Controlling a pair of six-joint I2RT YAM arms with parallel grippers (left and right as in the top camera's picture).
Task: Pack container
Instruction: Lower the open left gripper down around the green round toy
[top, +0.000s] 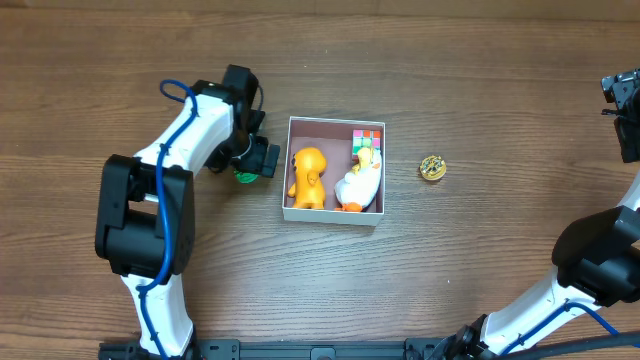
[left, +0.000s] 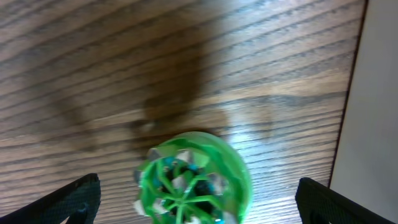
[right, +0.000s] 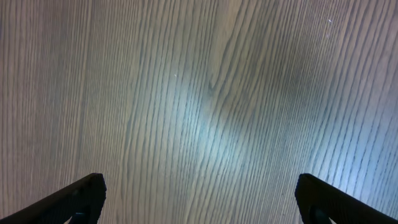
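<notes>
- The left tool (top: 255, 155) hangs over the green toy (left: 193, 180) with its jaws wide apart and nothing in them. The toy rests on the desk (top: 480, 60) between the fingers (left: 74, 199), touched by neither. It looks round and openwork, so I judge that an off-centre close may squeeze it out sideways or set it rolling.
- The container (top: 318, 133) lies in the middle of the desk, just beside the green toy, and its white wall fills the right edge of the left wrist view. The finger on that side works close to the wall and may clip it. A box this thin-walled would probably slide or tip.
- Inside the container lie an orange toy (top: 307, 178), a white duck-like toy (top: 360, 185) and a coloured cube (top: 367, 138). Little bare floor is left, so a toy released from too high may land on the others and bounce out.
- The right tool (top: 625, 100) is also fully open and empty, over bare desk at the far edge and well apart from the small gold piece (top: 432, 167). That piece is low and small, so a grasp may miss it or push it away.
</notes>
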